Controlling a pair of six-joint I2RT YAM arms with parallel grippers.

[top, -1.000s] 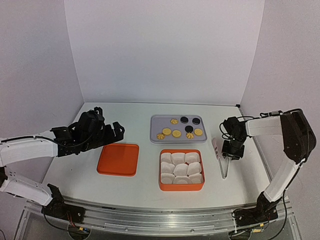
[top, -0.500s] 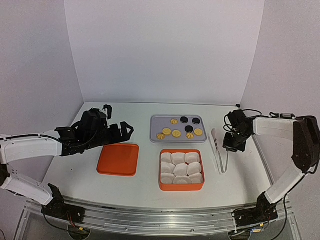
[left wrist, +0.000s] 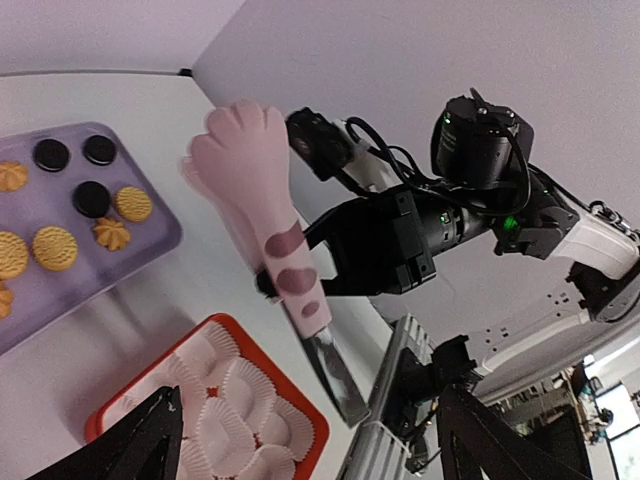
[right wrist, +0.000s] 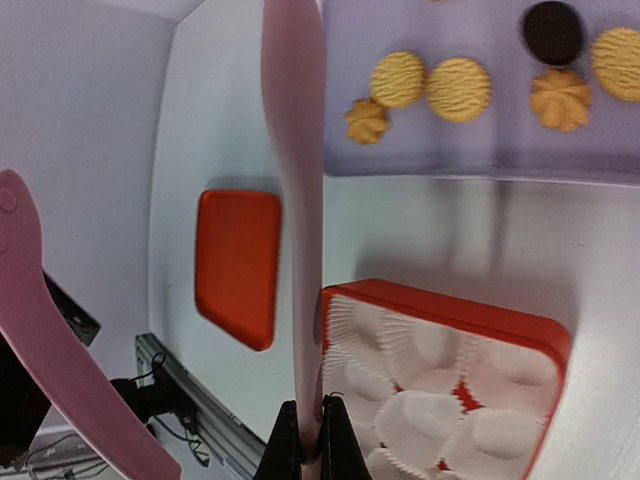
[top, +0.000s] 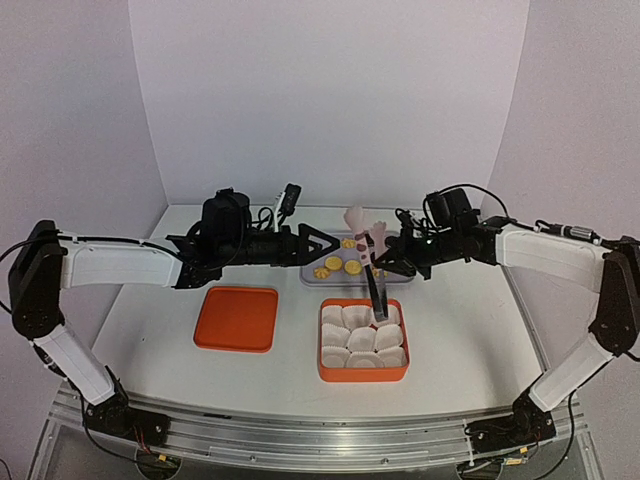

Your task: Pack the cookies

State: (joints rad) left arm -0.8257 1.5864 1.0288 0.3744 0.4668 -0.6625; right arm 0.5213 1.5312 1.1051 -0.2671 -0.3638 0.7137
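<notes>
The cookies [top: 334, 264] lie on a lilac tray [top: 312, 242] at the back middle; the left wrist view shows black round ones [left wrist: 92, 198] and golden ones [left wrist: 55, 242]. My right gripper [top: 384, 258] is shut on pink paw-ended tongs [top: 357, 218], held in the air over the tray's front edge. The tongs' metal end [top: 380, 303] hangs above the orange box. In the right wrist view my right gripper [right wrist: 312, 442] clamps one pink arm [right wrist: 296, 190] of the tongs; golden cookies [right wrist: 459, 89] lie beyond. My left gripper [top: 322, 243] stands open just left of the tongs, holding nothing.
An orange box [top: 330, 374] filled with white pleated paper cups [top: 361, 340] sits in front of the tray. An orange lid [top: 236, 318] lies flat to its left. Both arms reach in over the middle of the table.
The right gripper closed on the tongs lying at the table's right, lifted them and carried them left over the tray and box. The left arm stretched right toward them.
</notes>
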